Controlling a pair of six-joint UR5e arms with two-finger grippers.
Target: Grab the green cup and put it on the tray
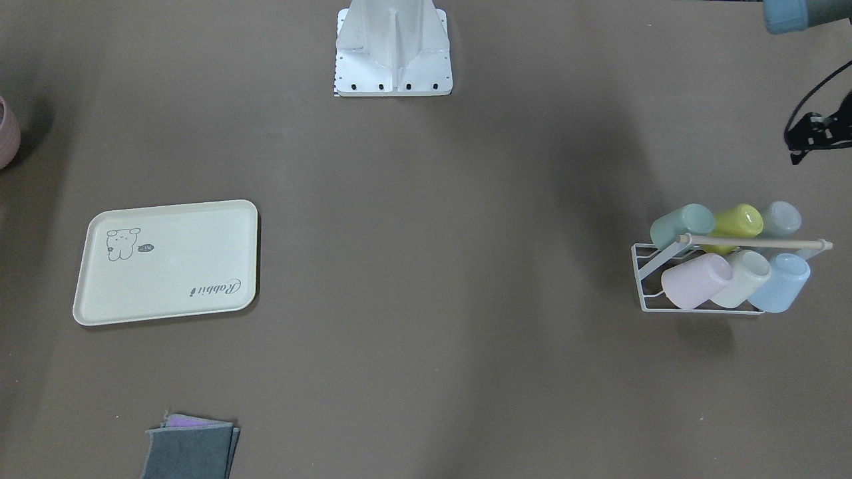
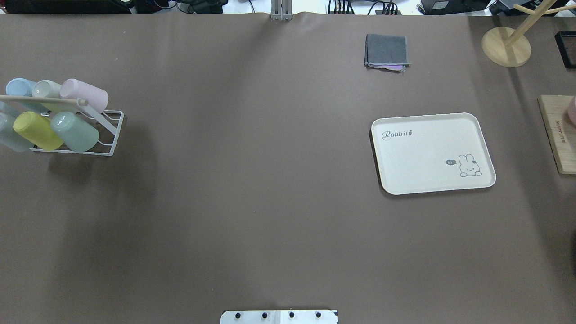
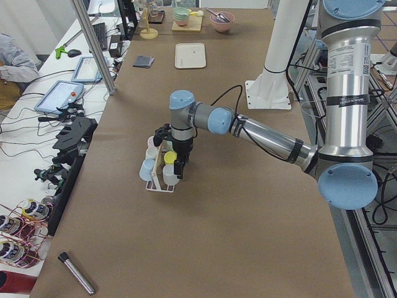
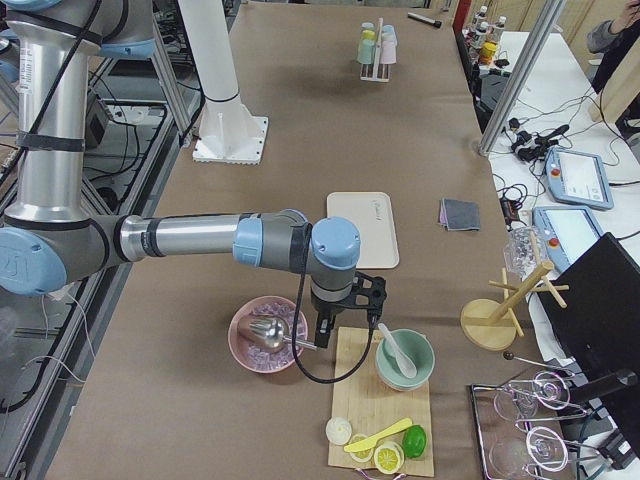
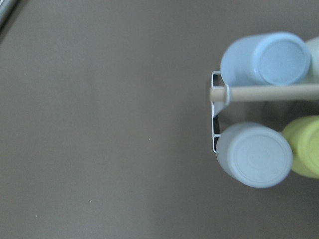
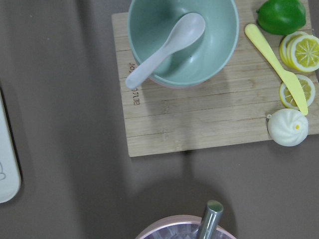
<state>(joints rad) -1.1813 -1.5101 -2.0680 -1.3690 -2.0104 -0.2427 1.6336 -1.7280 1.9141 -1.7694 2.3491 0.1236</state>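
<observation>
The green cup point(image 1: 682, 225) is a muted teal tumbler standing upside down in a white wire rack point(image 1: 643, 283) with several other cups. It sits at the rack's end beside a yellow-green cup point(image 1: 732, 221), and also shows in the overhead view point(image 2: 75, 131). The cream tray point(image 1: 186, 253) lies flat and bare across the table point(image 2: 427, 153). My left gripper point(image 3: 178, 172) hangs over the rack's outer end; it is open. My right gripper point(image 4: 322, 332) hovers between a pink bowl and a cutting board, far from the cup; it is open.
A folded grey cloth point(image 2: 387, 50) lies beyond the tray. A pink bowl point(image 4: 268, 335), a wooden cutting board point(image 6: 199, 124) with a green bowl point(image 6: 214, 30) and lemon slices, and a wooden mug tree point(image 2: 506, 45) stand past the tray. A white stand point(image 1: 393, 53) is at the table's edge, midway along it.
</observation>
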